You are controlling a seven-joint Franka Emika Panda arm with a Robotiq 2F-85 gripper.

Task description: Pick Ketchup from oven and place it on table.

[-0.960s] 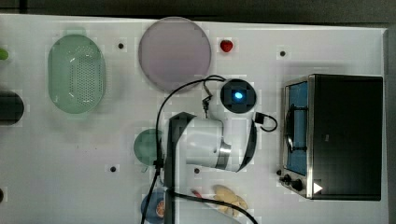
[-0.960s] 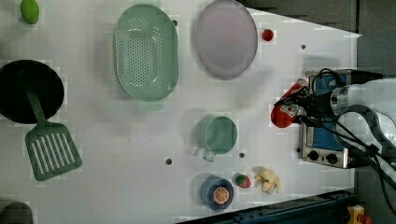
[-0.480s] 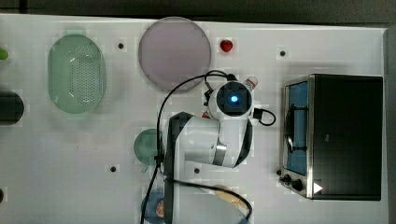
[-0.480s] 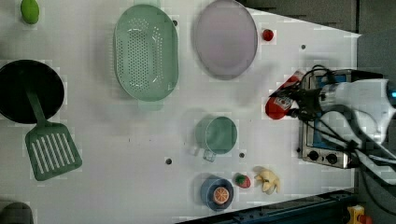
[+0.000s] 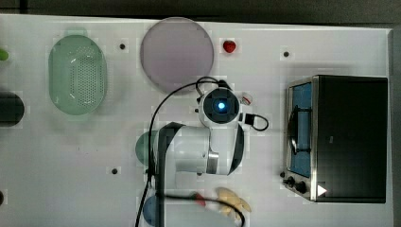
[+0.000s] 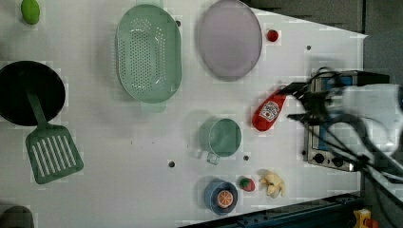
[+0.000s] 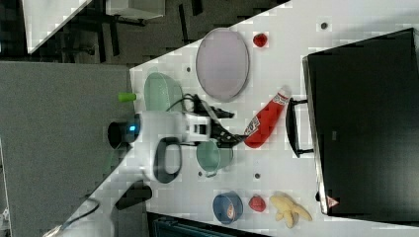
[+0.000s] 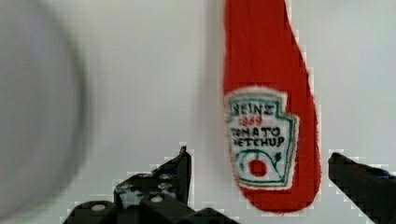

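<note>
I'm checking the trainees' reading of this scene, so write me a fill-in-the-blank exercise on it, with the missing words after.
1. The Ketchup lies on its side on the ____.
2. The hand stands ____, a finger on either side of the bottle.
3. The oven has its door ____.
4. In the left view, the cup nearest the bottle is ____ in colour.

Missing words: table; open; shut; green

Top, left and right views look down on one table (image 5: 331, 47); wrist view hangs close above it
</note>
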